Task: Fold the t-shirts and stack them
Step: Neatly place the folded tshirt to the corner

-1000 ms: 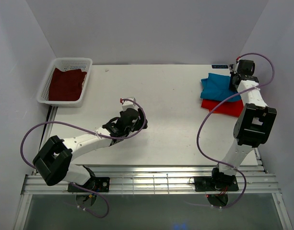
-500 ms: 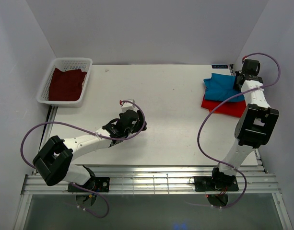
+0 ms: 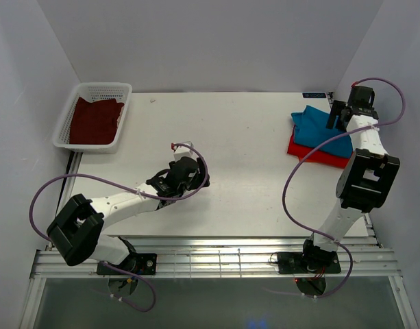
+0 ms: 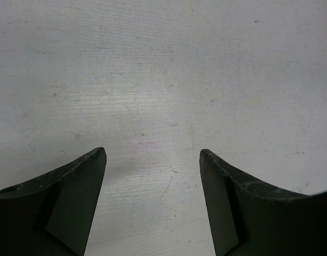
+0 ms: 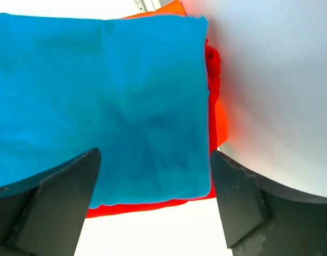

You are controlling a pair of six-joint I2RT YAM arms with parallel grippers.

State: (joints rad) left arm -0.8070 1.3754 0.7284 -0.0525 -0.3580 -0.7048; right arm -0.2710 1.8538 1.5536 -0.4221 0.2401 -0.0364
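teal-blue t-shirt lies folded on red-orange one at the far right

teal-blue t-shirt (image 3: 318,127) sits folded on top of the red-orange t-shirt (image 3: 307,151) at the far right of the table (image 3: 230,137), with red cloth showing along its near and left edges. the right gripper (image 3: 335,116) hangs just over this pile. in the right wrist view its fingers (image 5: 67,186) are spread wide with nothing between them, the blue cloth (image 5: 99,106) below and a red strip (image 5: 152,205) at its edge.

the dark maroon t-shirt (image 3: 94,120) lies inside the white basket (image 3: 103,87) at the far left corner, well apart from the pile.

the left gripper (image 3: 192,175) is low over the bare middle of the table, its fingers (image 4: 72,197) released and empty.
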